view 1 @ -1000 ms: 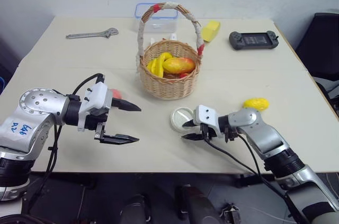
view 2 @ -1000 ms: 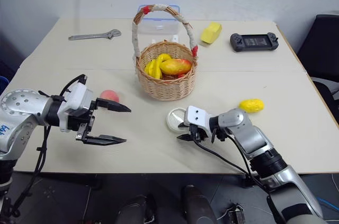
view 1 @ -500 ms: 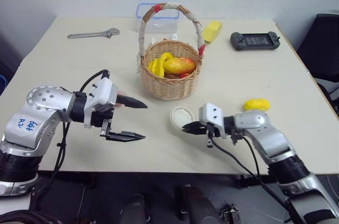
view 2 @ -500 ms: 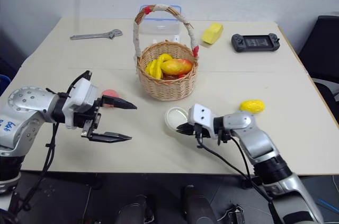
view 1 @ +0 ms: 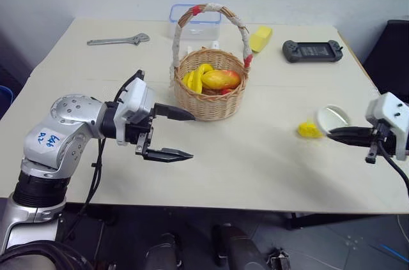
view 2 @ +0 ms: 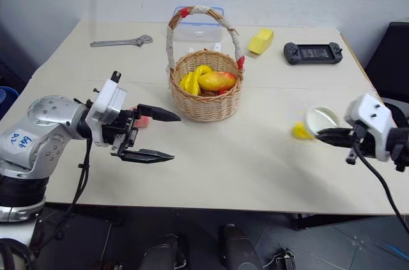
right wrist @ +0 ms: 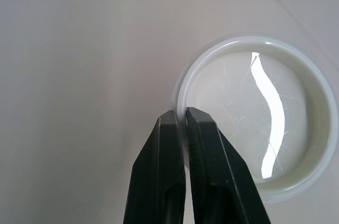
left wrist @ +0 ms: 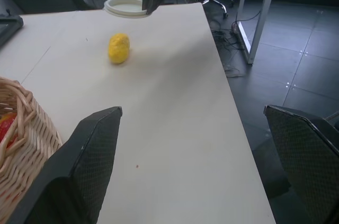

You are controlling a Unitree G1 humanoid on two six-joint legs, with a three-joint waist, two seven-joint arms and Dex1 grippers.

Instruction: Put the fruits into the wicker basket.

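The wicker basket (view 1: 211, 85) was seen standing toward the far middle of the pale counter (view 1: 255, 161), its tall arched handle wrapped in whitish cord with red tape at two spots. Several yellow and orange-red fruits were already lying inside it (their exact number could not be made out).

The yellow lemon-like fruit (view 1: 310, 130) was lying on the counter well to the right of the basket, near the right edge. Just beside it, the white round dish (view 1: 333, 116) was held by its rim in the right pincer (view 1: 333, 133), whose two black fingers (right wrist: 175, 171) were pressed together on the dish's edge, as the right wrist view showed plainly. The dish was lifted off the counter.

The left pincer (view 1: 182, 135) was held above the counter to the near left of the basket, pointing toward the right, with its two fingers (left wrist: 85, 166) spread wide apart and nothing between them. The pink-red peach (view 2: 144, 120) was glimpsed behind that pincer, on the counter to the left of the basket, and was mostly hidden by the upper finger.

At the far side of the counter a wrench (view 1: 119, 40) was lying to the left, a clear blue-rimmed box (view 1: 195, 20) was standing behind the basket, a yellow sponge block (view 1: 260, 38) was lying to the basket's far right, and a dark handheld game console (view 1: 312, 50) was placed beyond that.
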